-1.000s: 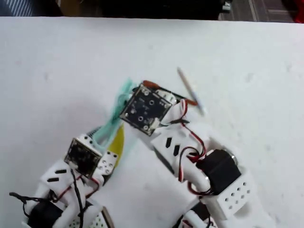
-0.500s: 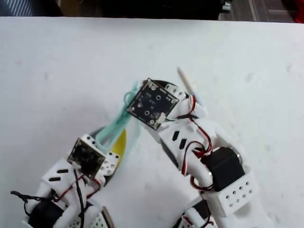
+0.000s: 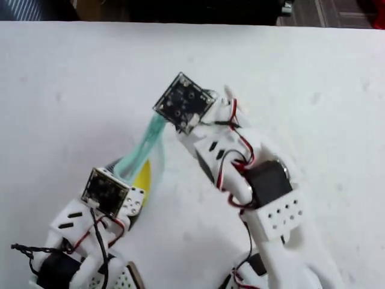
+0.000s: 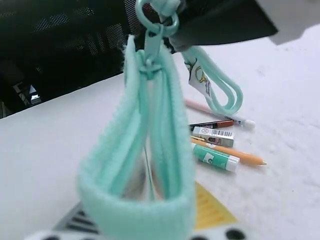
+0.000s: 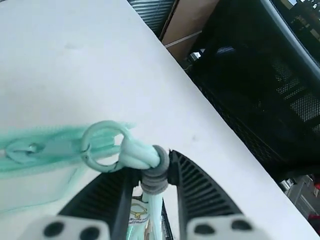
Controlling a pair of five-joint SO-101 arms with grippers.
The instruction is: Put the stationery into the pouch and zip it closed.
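While pouch (image 3: 139, 153) hangs over white table (image 3: 60, 72), black mesh (image 5: 260, 75) beyond

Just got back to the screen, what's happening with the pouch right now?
Both arms hold the mint pouch up off the table between them. The left gripper grips one end, and the right gripper is shut on the strap looped through the zipper pull's ring. The stationery lies on the table beyond the pouch, not yet inside.
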